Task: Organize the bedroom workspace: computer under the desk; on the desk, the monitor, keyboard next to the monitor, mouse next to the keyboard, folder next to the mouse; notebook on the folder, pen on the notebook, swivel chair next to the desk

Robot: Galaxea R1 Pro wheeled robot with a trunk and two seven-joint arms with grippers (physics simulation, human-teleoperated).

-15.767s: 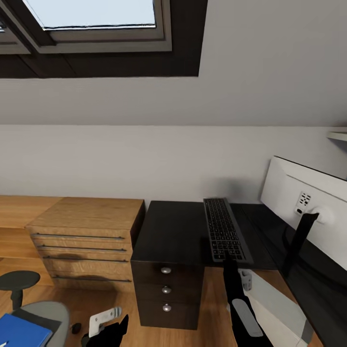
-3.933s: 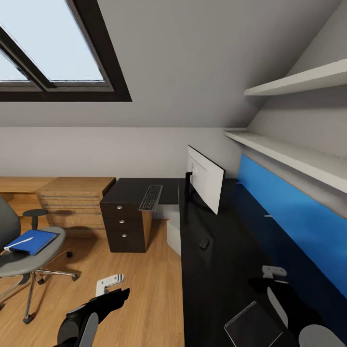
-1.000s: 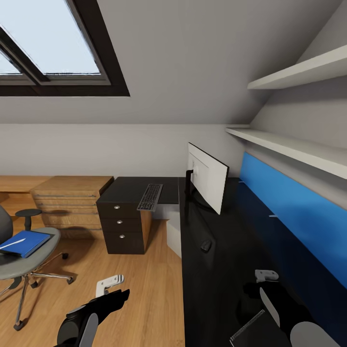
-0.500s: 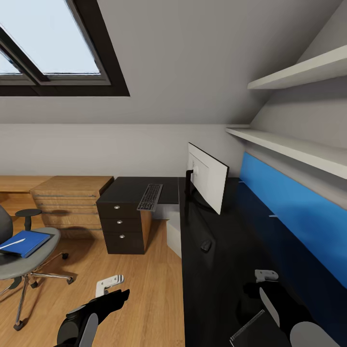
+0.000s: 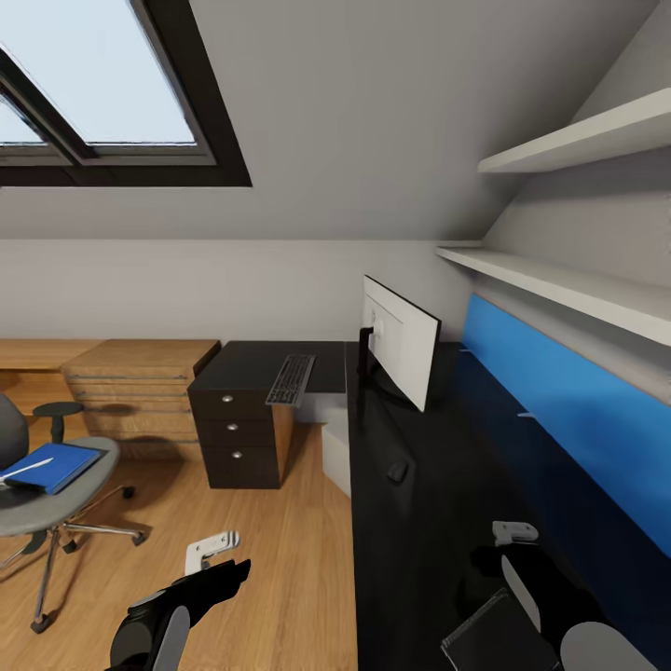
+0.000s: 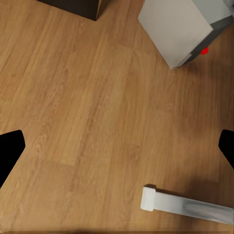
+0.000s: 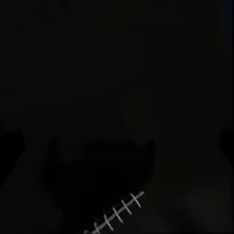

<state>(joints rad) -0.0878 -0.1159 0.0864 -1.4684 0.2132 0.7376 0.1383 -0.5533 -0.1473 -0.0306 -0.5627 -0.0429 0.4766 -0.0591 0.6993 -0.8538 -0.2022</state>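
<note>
My left gripper [image 6: 117,144] is hanging wide open over bare wood floor [image 6: 87,97], holding nothing; the computer [image 6: 178,29] is standing ahead of its fingertips. My right gripper [image 5: 508,540] is hovering over the desk [image 5: 419,550]; I cannot tell its opening. The notebook [image 5: 499,634] is lying just beside it, the mouse [image 5: 397,472] and monitor [image 5: 399,341] farther ahead.

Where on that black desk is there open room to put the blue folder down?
The desk has a bare stretch between the mouse and the robot's right hand, bordered by the blue back panel. It is more crowded farther back, around the monitor and keyboard.
</note>
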